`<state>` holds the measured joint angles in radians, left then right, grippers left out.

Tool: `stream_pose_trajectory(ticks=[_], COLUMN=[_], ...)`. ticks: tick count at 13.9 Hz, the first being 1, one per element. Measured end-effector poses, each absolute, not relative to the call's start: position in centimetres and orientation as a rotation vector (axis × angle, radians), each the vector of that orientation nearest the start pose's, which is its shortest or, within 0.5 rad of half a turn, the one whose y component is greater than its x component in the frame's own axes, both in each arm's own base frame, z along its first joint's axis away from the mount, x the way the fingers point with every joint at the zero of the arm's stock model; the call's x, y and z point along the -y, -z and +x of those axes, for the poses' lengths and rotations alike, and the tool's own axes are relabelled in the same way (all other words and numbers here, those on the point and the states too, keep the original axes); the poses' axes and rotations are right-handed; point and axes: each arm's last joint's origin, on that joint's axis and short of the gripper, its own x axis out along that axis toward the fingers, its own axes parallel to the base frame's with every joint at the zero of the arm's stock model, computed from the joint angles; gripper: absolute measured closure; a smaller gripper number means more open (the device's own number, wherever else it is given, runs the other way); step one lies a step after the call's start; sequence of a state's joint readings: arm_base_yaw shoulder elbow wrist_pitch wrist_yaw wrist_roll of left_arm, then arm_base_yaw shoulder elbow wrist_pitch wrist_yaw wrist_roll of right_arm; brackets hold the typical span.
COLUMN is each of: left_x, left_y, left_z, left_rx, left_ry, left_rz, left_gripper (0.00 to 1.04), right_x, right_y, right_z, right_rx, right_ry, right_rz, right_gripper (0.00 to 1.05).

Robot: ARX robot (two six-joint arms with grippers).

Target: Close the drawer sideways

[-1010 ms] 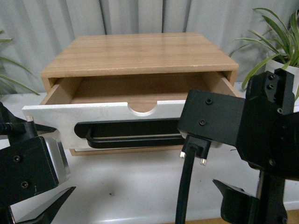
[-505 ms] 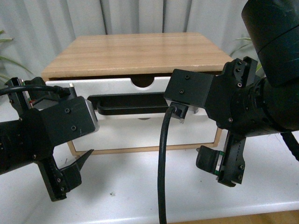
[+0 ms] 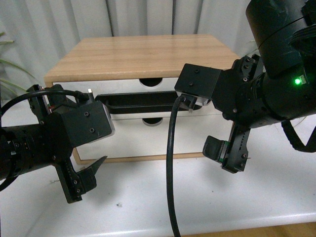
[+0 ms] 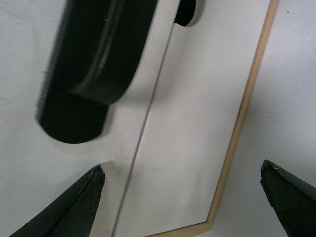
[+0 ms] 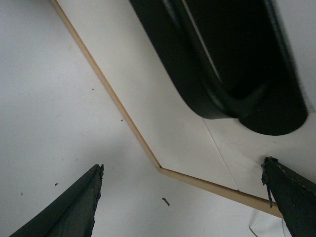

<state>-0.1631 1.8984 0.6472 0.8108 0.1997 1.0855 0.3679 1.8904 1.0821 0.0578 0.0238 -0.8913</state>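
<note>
The drawer [image 3: 74, 89] with white front, black bar handle [image 3: 138, 101] and notch [image 3: 150, 81] sits flush in the light wood cabinet [image 3: 143, 57]. My left gripper [image 3: 101, 127] is open and empty in front of the cabinet's left end; its lower finger [image 3: 86, 177] hangs over the table. My right gripper [image 3: 207, 111] is open and empty in front of the right end. The left wrist view shows the handle [image 4: 94, 59] and drawer front [image 4: 29, 148] beyond the open left gripper [image 4: 181, 170]. The right wrist view shows the handle [image 5: 222, 64] beyond the open right gripper [image 5: 182, 165].
A plain white drawer front [image 3: 148, 138] without handle lies below, also flush. The cabinet stands on a white table [image 3: 148, 202]. Grey curtain [image 3: 138, 17] hangs behind. Plant leaves [image 3: 10, 84] show at far left. A black cable [image 3: 170, 173] hangs from my right arm.
The drawer has gone from pulled well out to flush in the cabinet. Both grippers have moved in towards the cabinet front and risen into view.
</note>
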Motion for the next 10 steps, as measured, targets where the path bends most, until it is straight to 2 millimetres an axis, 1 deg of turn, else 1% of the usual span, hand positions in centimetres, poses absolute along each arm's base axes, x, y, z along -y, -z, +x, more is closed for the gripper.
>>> stream_pose_trajectory(ticks=[2,4,6,7,8,9,10], left_x=[5.9,6.0,5.8,5.6,5.2,4.2,3.9], left_y=[-9.7,-10.2,-11.6,-12.6,-13.3,-14.2,-15.0], left_z=[32.1,31.7,30.7,29.8,28.0,22.8,21.1], left_rx=[-0.213,-0.192,-0.147,-0.123,-0.113,-0.163,-0.158], left_ry=[0.566,0.549,0.491,0.469,0.452,0.446,0.428], left_rz=[1.046,1.051,1.056,1.044,1.013,0.896,0.85], left_gripper=[0.07,0.07,0.07,0.07,0.07,0.07,0.07], right_x=[-13.8,-13.8,-13.3,-12.8,-12.1,-9.9,-9.1], right_y=[-14.9,-15.0,-15.7,-16.2,-17.1,-18.8,-19.0], right_z=[36.2,36.0,34.7,33.6,31.8,26.5,24.5], right_rx=[-0.56,-0.545,-0.51,-0.488,-0.443,-0.378,-0.376], right_ry=[-0.647,-0.649,-0.637,-0.628,-0.602,-0.493,-0.453], right_rz=[-0.986,-0.981,-0.977,-0.969,-0.952,-0.885,-0.856], right_gripper=[0.06,0.06,0.06,0.06,0.06,0.06,0.06])
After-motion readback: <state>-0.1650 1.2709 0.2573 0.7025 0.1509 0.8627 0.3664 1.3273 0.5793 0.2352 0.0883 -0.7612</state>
